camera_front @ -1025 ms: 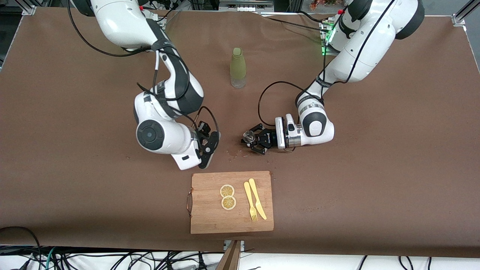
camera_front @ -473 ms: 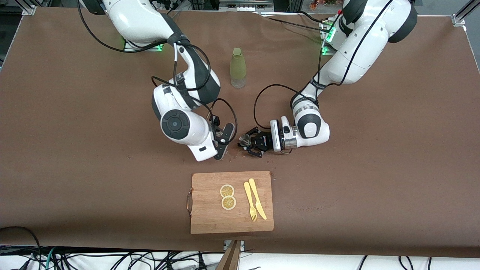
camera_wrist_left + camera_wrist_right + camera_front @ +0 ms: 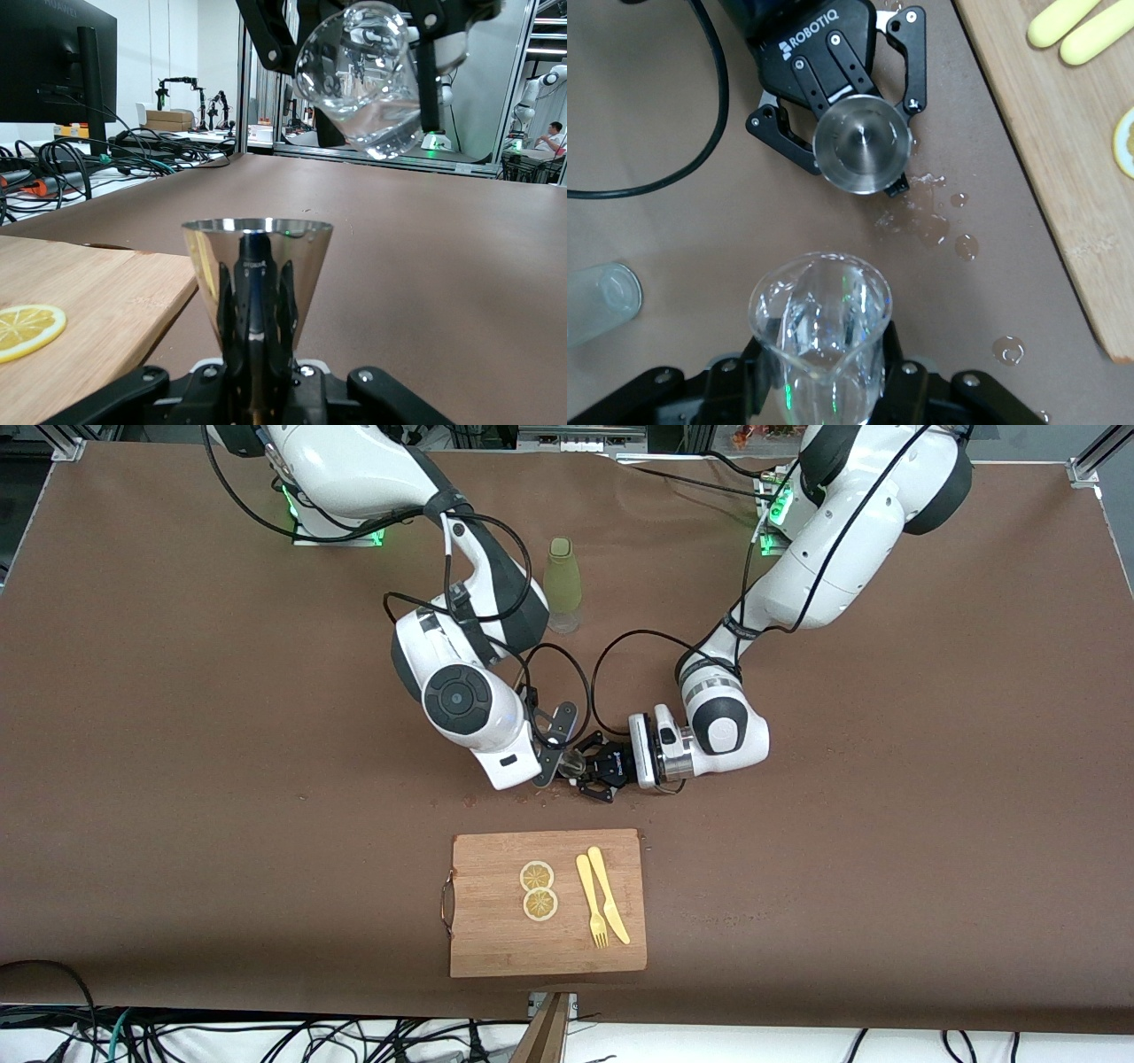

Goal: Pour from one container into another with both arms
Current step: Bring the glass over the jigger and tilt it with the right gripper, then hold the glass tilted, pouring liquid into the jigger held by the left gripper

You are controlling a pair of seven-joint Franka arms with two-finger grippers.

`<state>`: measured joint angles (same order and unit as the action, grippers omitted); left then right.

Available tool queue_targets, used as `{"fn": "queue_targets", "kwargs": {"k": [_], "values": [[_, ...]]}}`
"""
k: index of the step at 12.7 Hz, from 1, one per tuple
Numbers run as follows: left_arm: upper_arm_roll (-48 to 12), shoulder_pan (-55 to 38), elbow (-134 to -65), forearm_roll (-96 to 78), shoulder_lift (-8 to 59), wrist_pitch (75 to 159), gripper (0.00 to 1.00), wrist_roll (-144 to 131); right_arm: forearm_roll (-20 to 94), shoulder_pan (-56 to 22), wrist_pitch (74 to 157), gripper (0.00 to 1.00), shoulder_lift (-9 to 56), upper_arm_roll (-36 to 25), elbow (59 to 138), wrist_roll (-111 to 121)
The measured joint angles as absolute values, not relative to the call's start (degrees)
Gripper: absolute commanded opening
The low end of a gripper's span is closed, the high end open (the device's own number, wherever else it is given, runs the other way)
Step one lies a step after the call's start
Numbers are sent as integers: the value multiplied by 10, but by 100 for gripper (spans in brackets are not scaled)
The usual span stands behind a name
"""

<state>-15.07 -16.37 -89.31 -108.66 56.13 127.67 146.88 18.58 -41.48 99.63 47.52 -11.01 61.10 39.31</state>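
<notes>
My left gripper (image 3: 592,767) is shut on the waist of the steel jigger (image 3: 257,266), holding it upright just above the table with its mouth (image 3: 862,144) open upward. My right gripper (image 3: 551,755) is shut on the tiny clear glass cup (image 3: 819,341). The cup (image 3: 363,75) hangs tilted, high over the table beside the jigger, with its rim turned toward the jigger. Clear liquid shows inside the cup. The two grippers almost meet over the table's middle, a little farther from the front camera than the cutting board.
Spilled drops (image 3: 932,223) wet the table under the grippers. A wooden cutting board (image 3: 496,948) carries two lemon slices (image 3: 537,876), a yellow fork (image 3: 590,899) and a knife (image 3: 609,895). The olive-green bottle (image 3: 562,580) stands near the right arm's forearm.
The right arm has swung toward the left gripper, carrying the glass cup closer to the jigger. The left gripper has edged a little toward it with the jigger.
</notes>
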Motion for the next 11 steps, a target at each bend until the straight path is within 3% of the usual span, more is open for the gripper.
{"fn": "queue_targets", "kwargs": {"k": [11], "values": [[-152, -180, -890, -1094, 577, 1280, 0, 1469, 186, -431, 1039, 27, 487, -115, 611, 369]]}}
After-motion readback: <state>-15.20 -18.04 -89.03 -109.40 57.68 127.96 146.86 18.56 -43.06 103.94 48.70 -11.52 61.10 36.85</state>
